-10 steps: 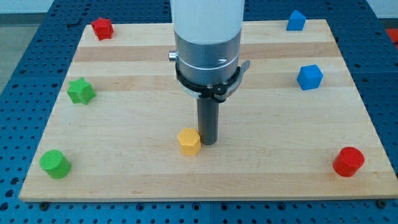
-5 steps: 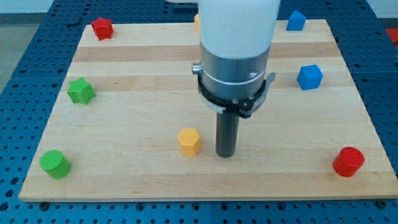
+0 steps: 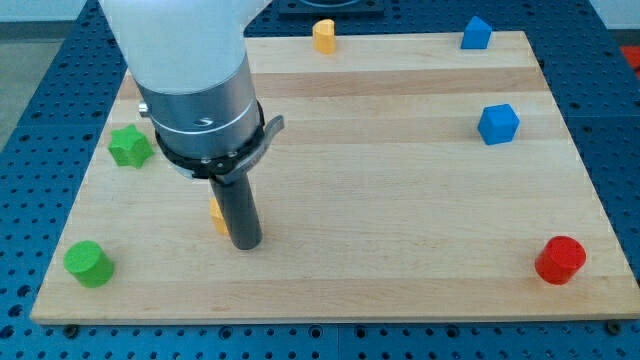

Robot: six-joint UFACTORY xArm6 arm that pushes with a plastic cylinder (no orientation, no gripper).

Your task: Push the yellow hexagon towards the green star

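The yellow hexagon point(image 3: 217, 215) lies left of the board's middle, mostly hidden behind my rod; only its left edge shows. My tip point(image 3: 246, 243) rests on the board just right of and below it, seemingly touching it. The green star point(image 3: 129, 146) sits near the board's left edge, up and to the left of the hexagon, apart from it.
A green cylinder point(image 3: 88, 263) sits at the bottom left and a red cylinder point(image 3: 560, 260) at the bottom right. A blue cube stands at the right point(image 3: 498, 124) and a blue triangle at the top right point(image 3: 476, 33). A yellow block point(image 3: 323, 35) is at the top edge. The arm hides the top left corner.
My tip swung from right of the hexagon over to the view's left. The yellow hexagon slid left with it, closer to the green star. The arm now covers the red block at top left.
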